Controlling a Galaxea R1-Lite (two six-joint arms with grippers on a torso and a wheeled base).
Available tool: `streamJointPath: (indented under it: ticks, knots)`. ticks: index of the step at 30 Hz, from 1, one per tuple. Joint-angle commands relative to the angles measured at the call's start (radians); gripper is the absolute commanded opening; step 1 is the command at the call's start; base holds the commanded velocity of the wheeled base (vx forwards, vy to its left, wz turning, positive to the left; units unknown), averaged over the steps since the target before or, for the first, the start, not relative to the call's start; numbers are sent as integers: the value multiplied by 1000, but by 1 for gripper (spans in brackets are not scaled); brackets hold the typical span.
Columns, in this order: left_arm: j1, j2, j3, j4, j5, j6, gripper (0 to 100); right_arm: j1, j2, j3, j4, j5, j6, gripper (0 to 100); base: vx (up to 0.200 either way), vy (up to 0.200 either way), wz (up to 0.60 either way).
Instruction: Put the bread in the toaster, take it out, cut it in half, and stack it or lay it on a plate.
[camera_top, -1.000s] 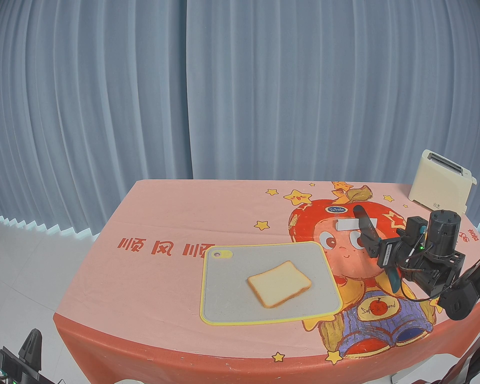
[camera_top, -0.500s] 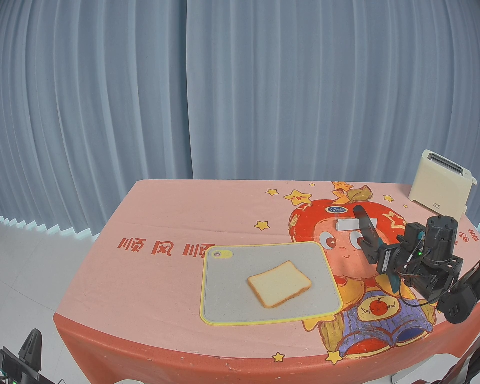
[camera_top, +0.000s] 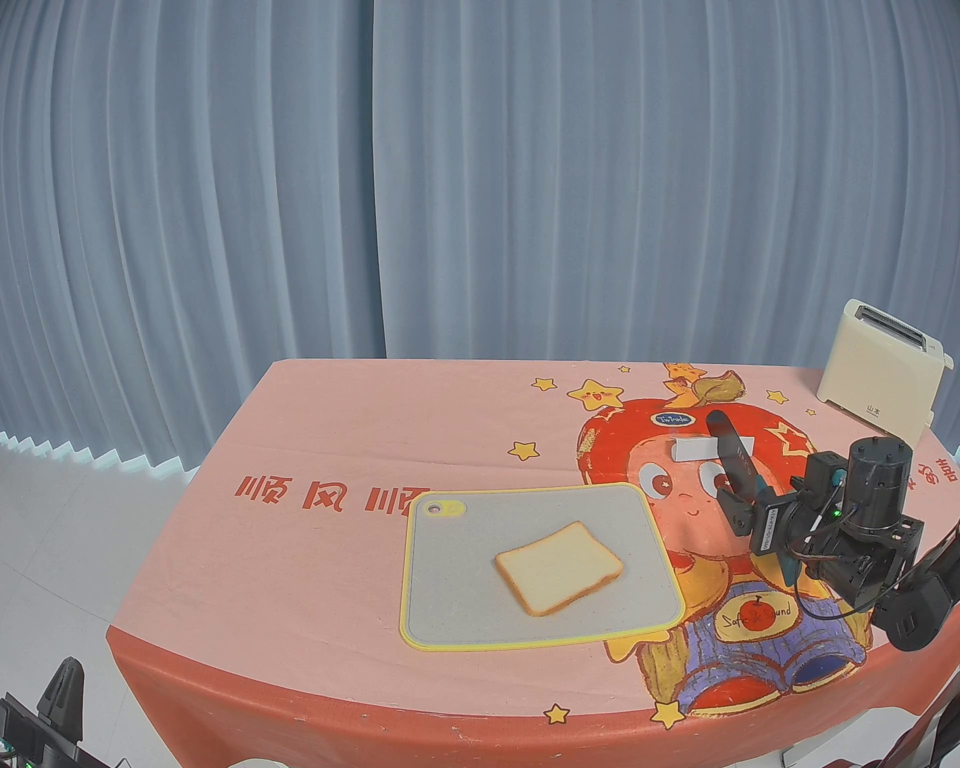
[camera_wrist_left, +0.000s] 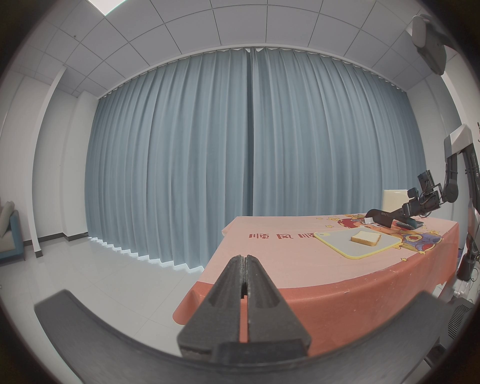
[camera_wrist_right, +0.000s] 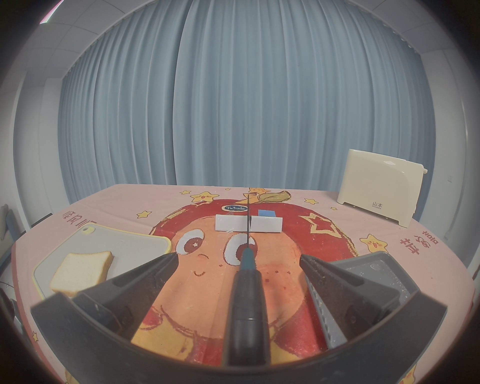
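My right arm (camera_top: 905, 600) is mostly matte black: a squat cylindrical wrist housing (camera_top: 880, 468), blocky joints, thin black cables (camera_top: 830, 606) hanging loose beneath, and a small green light (camera_top: 835, 512) glowing by the joint. Through the left wrist camera I make out a pale grey shell (camera_wrist_left: 460, 140) higher up that arm. The right gripper (camera_wrist_right: 239, 259) has two dark wedge-shaped fingers (camera_wrist_right: 125, 295) on a broad black bar. The left gripper (camera_wrist_left: 245, 262) is black too, tapering to a point.
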Motion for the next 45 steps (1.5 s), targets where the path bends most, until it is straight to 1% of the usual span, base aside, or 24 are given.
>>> streamJointPath:
  ticks: [1,12,13,26,45]
  knots:
    - [0,1,18,0,0,-1,0,-1,8,1,0,0,1,100,0,0,0]
    - [0,1,18,0,0,-1,0,-9,26,5,-2,-1,3,100,0,0,0]
    - [0,1,18,0,0,-1,0,-9,25,5,-2,-1,3,0,0,0,0]
    - [0,1,18,0,0,-1,0,0,17,-2,-3,0,6,0,0,0,0]
    - [0,1,18,0,0,-1,0,-1,-60,-35,-3,0,3,0,0,0,0]
